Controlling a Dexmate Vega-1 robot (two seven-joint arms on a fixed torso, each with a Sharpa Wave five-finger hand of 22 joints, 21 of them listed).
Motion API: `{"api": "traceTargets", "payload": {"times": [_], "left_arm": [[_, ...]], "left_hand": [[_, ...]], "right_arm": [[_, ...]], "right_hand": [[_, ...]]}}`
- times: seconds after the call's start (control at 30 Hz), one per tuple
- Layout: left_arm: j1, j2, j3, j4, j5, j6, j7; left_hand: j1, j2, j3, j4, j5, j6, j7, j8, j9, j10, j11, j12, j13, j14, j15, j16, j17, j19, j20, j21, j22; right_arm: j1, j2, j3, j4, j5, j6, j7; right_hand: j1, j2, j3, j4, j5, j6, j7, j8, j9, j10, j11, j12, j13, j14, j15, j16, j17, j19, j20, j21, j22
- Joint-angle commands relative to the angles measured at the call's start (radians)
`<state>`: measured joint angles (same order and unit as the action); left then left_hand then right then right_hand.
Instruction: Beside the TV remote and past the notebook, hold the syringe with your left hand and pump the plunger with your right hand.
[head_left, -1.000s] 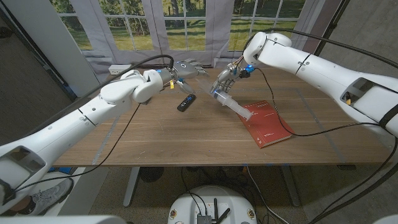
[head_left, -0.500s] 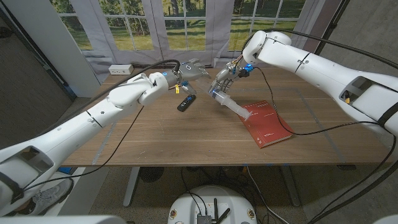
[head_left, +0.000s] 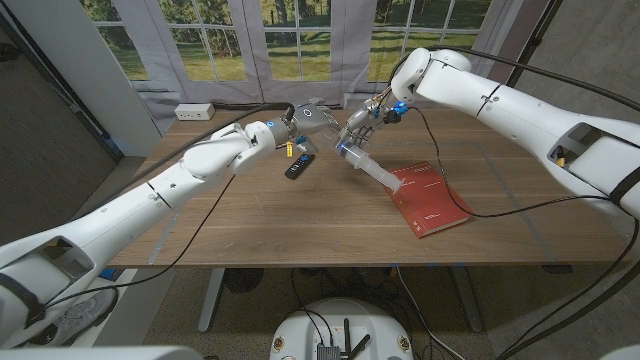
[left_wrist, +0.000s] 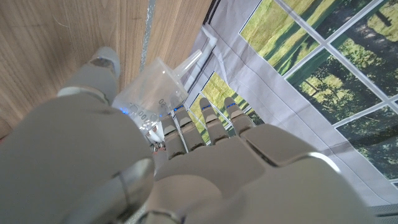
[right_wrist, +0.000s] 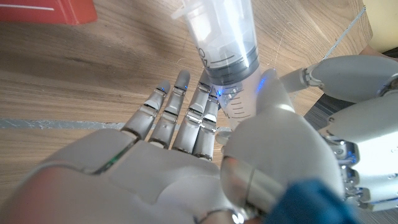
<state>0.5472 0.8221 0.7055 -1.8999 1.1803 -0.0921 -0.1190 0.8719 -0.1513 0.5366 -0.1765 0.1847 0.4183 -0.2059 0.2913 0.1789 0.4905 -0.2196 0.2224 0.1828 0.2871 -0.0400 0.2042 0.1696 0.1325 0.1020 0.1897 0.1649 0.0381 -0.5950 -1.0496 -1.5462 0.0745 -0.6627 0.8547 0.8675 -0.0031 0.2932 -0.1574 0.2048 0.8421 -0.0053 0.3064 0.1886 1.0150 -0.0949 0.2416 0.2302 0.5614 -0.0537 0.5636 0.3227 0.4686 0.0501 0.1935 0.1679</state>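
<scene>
Holding the syringe (head_left: 368, 166) in your right hand (head_left: 362, 127), fingers curled round its barrel, plunger end slanting over the red notebook (head_left: 428, 198), your left hand (head_left: 312, 121) reaching beside it, whether it grips I cannot tell, TV remote (head_left: 298, 165) on the desk (head_left: 280, 220) at nine o'clock of the syringe.

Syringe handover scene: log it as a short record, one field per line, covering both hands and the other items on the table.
syringe: clear barrel, held off the table, slanting down toward the notebook
right hand: grips the syringe round its middle
left hand: beside the syringe's upper end, fingers apart; the left wrist view shows the barrel against its fingers, a closed grip cannot be told
TV remote: black, lying on the table below the left hand
notebook: red, flat on the table under the syringe's lower end
table: wooden
</scene>
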Motion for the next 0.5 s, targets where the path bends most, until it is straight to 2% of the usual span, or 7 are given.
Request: {"api": "traceTargets", "payload": {"times": [0.03,0.1,0.23,0.3,0.5], "left_arm": [[0.008,-0.011,0.017,0.027,0.046,0.007,0.116],[0.008,-0.011,0.02,0.032,0.052,0.007,0.134],[0.014,-0.013,0.025,0.039,0.061,0.013,0.17],[0.015,-0.012,0.026,0.04,0.064,0.013,0.188],[0.019,-0.01,0.029,0.039,0.075,0.023,0.215]], "left_hand": [[0.029,0.004,-0.025,0.002,0.0,0.067,0.004,0.015,0.006,0.054,-0.001,-0.003,0.003,0.046,-0.134,0.005,0.004,0.043,-0.011,0.009,0.004],[0.04,0.007,-0.042,0.004,0.0,0.093,-0.005,0.015,0.006,0.084,-0.002,-0.006,0.004,0.063,-0.143,0.003,0.005,0.061,-0.014,0.007,0.004],[0.056,0.014,-0.063,0.006,0.001,0.145,0.0,0.02,0.006,0.129,-0.002,-0.006,0.004,0.095,-0.151,0.004,0.006,0.093,-0.031,0.009,0.004],[0.068,0.024,-0.083,0.008,0.001,0.186,-0.004,0.019,0.006,0.18,-0.003,-0.003,0.005,0.129,-0.155,0.006,0.008,0.117,-0.037,0.009,0.005],[0.085,0.036,-0.111,0.01,0.002,0.273,0.007,0.026,0.005,0.238,-0.004,-0.004,0.005,0.17,-0.16,0.007,0.01,0.153,-0.044,0.009,0.005]], "right_arm": [[-0.006,-0.005,0.004,-0.012,0.008,0.003,0.0],[-0.007,-0.005,0.006,-0.012,0.011,0.002,0.0],[-0.007,-0.006,0.005,-0.013,0.011,0.0,0.0],[-0.006,-0.006,0.004,-0.013,0.011,0.002,0.001],[-0.008,-0.007,0.004,-0.012,0.012,0.002,0.0]], "right_hand": [[-0.041,0.056,-0.001,0.006,0.005,0.124,-0.111,0.0,0.006,0.072,-0.065,0.008,0.001,0.012,-0.099,0.002,0.004,0.004,0.006,0.0,0.002],[-0.042,0.056,-0.002,0.006,0.004,0.125,-0.11,0.0,0.006,0.073,-0.064,0.008,0.001,0.011,-0.1,0.002,0.004,0.004,0.006,0.0,0.002],[-0.042,0.058,-0.001,0.006,0.005,0.125,-0.109,-0.001,0.006,0.074,-0.065,0.008,0.001,0.011,-0.1,0.002,0.004,0.004,0.005,0.0,0.002],[-0.043,0.059,-0.001,0.007,0.005,0.125,-0.108,-0.001,0.006,0.071,-0.065,0.007,0.001,0.01,-0.099,0.001,0.004,0.005,0.004,0.0,0.002],[-0.044,0.06,-0.001,0.007,0.005,0.128,-0.109,-0.002,0.006,0.073,-0.066,0.008,0.001,0.011,-0.099,0.001,0.005,0.005,0.004,0.0,0.002]]}}
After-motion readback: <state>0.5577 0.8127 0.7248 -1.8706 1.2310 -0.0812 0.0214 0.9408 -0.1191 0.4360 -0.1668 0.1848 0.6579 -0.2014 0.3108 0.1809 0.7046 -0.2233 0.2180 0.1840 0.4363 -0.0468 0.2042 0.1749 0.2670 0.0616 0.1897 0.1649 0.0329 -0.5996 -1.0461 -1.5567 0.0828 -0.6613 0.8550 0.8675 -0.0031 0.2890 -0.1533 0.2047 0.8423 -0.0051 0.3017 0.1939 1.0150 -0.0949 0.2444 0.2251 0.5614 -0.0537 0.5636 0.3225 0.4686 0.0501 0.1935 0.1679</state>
